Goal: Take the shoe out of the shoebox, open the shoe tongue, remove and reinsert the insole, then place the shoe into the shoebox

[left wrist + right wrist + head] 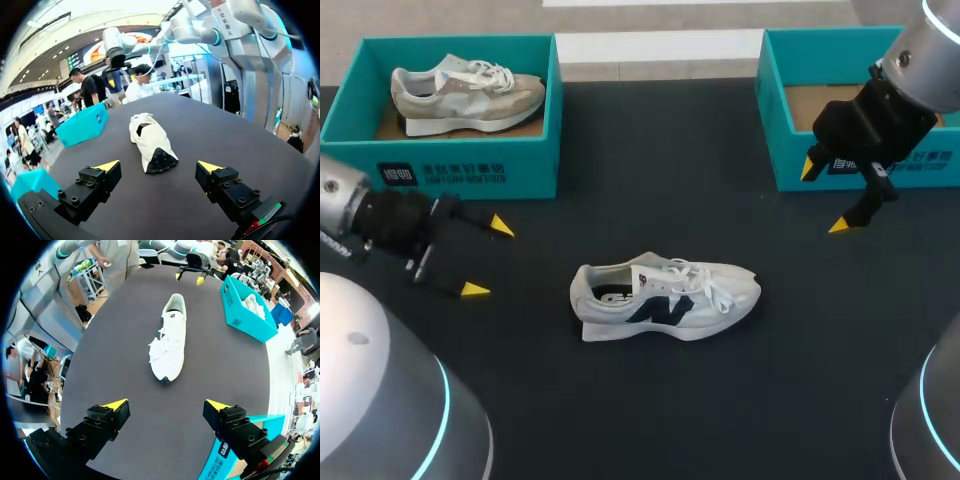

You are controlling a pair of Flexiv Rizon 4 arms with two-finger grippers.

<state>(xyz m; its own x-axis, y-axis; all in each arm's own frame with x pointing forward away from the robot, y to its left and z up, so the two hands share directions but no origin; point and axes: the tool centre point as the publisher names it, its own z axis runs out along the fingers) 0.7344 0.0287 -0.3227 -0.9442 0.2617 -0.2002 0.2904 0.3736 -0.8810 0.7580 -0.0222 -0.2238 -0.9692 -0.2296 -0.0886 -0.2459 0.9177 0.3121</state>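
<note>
The white shoe point(665, 300) stands on its sole mid-table point(620, 180), outside both boxes and well apart from both grippers. The left gripper point(487, 259) and right gripper point(825, 198) each have fingers spread, holding nothing. Risk: unbraced, the shoe would likely slide or tip if the tongue is pulled one-handed, and the laces could snag a fingertip. Count: two shoes, the beige shoe point(465, 95) lying in the left shoebox point(470, 170); two shoeboxes, the right shoebox point(775, 140) showing no shoe; two grippers.
</note>
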